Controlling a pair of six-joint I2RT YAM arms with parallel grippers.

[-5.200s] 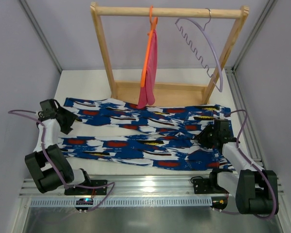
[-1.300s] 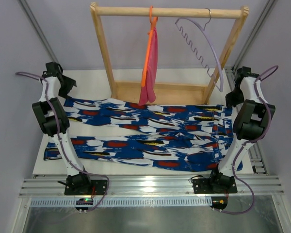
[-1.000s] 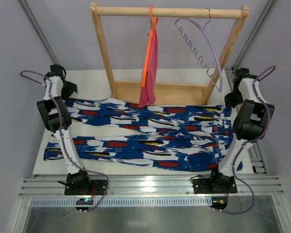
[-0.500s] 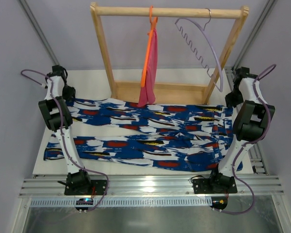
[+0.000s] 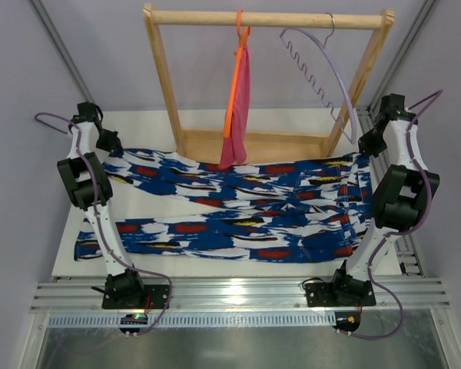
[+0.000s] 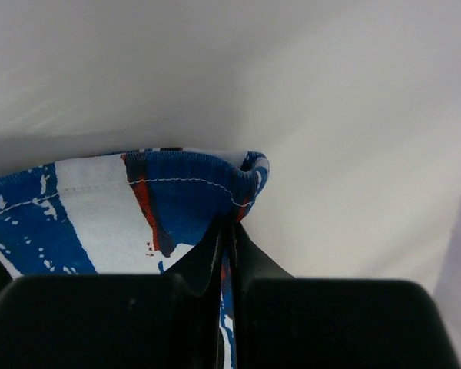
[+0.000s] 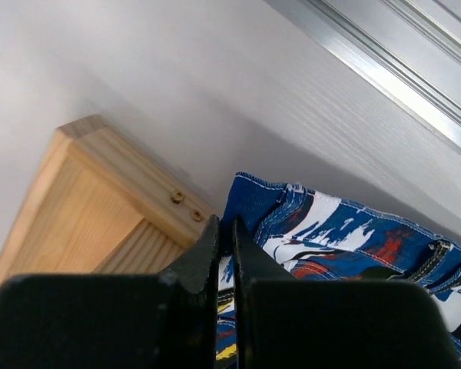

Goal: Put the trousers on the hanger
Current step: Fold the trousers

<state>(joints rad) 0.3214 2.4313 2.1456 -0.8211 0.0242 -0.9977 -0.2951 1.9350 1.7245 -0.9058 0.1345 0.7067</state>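
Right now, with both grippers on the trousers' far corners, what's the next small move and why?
Probably lift both corners evenly. The left gripper and right gripper are each shut on a far corner of the trousers, while most of the cloth lies flat on the table.
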